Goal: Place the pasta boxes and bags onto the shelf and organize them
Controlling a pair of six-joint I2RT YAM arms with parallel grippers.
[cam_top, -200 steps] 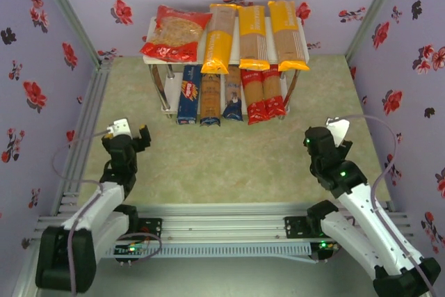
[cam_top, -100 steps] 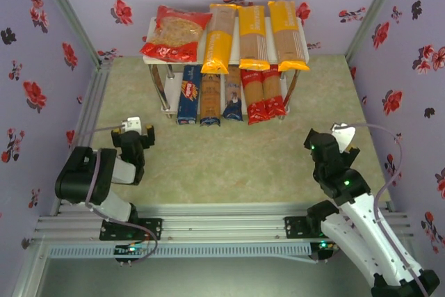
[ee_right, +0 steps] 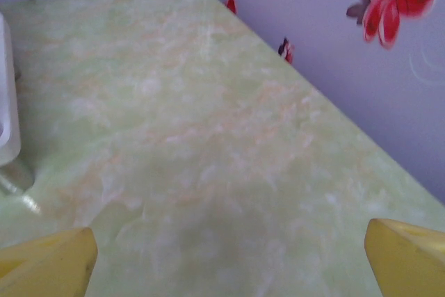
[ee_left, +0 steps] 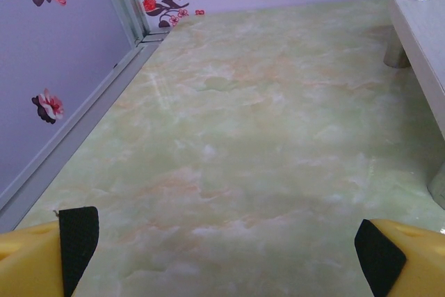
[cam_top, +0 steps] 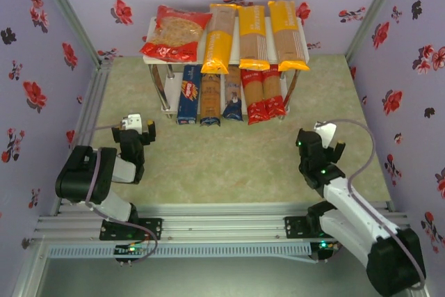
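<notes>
A two-tier white-board shelf on metal legs (cam_top: 161,61) stands at 12 o'clock on the green marbled table (cam_top: 229,158). Its upper tier holds one wide red bag (cam_top: 174,33) and three long yellow-orange bags (cam_top: 252,36). The lower tier holds one narrow cardboard box, two narrow plastic bags and two long red bags (cam_top: 263,95). The left gripper (cam_top: 138,129) at 8 o'clock and the right gripper (cam_top: 323,142) at 4 o'clock are both spread and empty.

The blue box on the lower tier reads 'Barilla'.
</notes>
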